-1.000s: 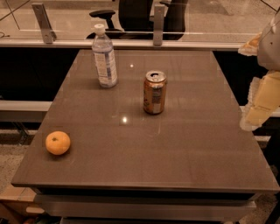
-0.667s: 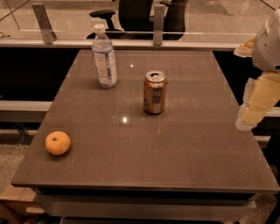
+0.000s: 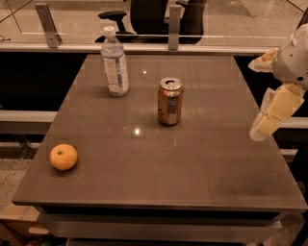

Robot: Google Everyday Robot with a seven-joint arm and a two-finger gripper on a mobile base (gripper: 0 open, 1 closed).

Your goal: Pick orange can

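Observation:
The orange can [image 3: 170, 101] stands upright near the middle of the brown table [image 3: 192, 168], with its silver pull-tab top showing. My gripper [image 3: 253, 101] hangs at the table's right edge, to the right of the can and well apart from it. Its two pale fingers [image 3: 272, 113] are spread open with nothing between them.
A clear plastic water bottle [image 3: 115, 62] with a white cap stands at the back left of the can. A round orange fruit [image 3: 63, 157] lies near the table's front left corner. A glass partition and an office chair [image 3: 144, 14] are behind the table.
My gripper has moved a little to the left, in over the table's right edge. The can, bottle and fruit have not moved.

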